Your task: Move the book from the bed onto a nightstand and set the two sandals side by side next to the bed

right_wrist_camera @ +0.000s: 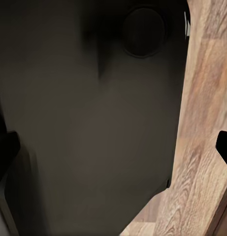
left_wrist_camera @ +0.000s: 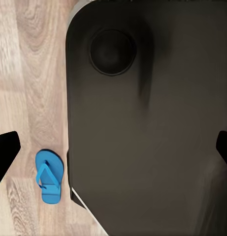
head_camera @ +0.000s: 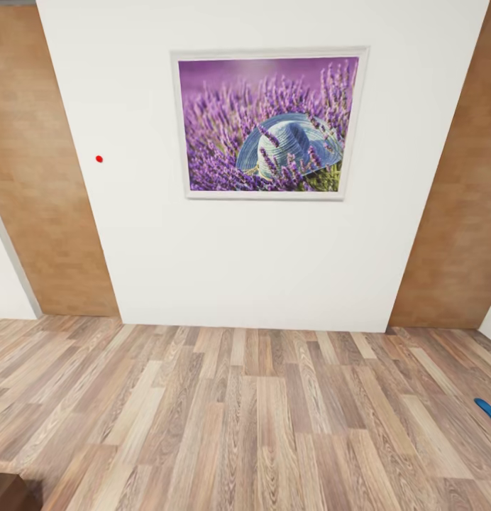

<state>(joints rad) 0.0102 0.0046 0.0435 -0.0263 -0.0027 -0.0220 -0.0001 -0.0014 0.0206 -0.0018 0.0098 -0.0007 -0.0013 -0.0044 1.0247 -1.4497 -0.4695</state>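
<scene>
Two blue sandal sightings on the plank floor, each in a different view.

One whole sandal (left_wrist_camera: 48, 177) lies flat on the wood floor (left_wrist_camera: 29, 88), just beside the edge of the robot's dark base (left_wrist_camera: 143, 137), between that edge and the left pincer's (left_wrist_camera: 113, 152) dark fingertip (left_wrist_camera: 5, 152); its fingertips stand wide apart, released and holding nothing. In the head view only a blue tip of a sandal (head_camera: 489, 411) shows, cut off by the frame's right edge; whether it is the same one I cannot tell. The right pincer (right_wrist_camera: 113, 147) is likewise spread and empty over the base (right_wrist_camera: 83, 123). Ahead stands a white wall (head_camera: 260, 270) bearing one lavender picture (head_camera: 268, 124) and one red dot (head_camera: 98, 159), with open floor before it. A dark brown corner (head_camera: 6, 493) at bottom left is too cropped to identify.
</scene>
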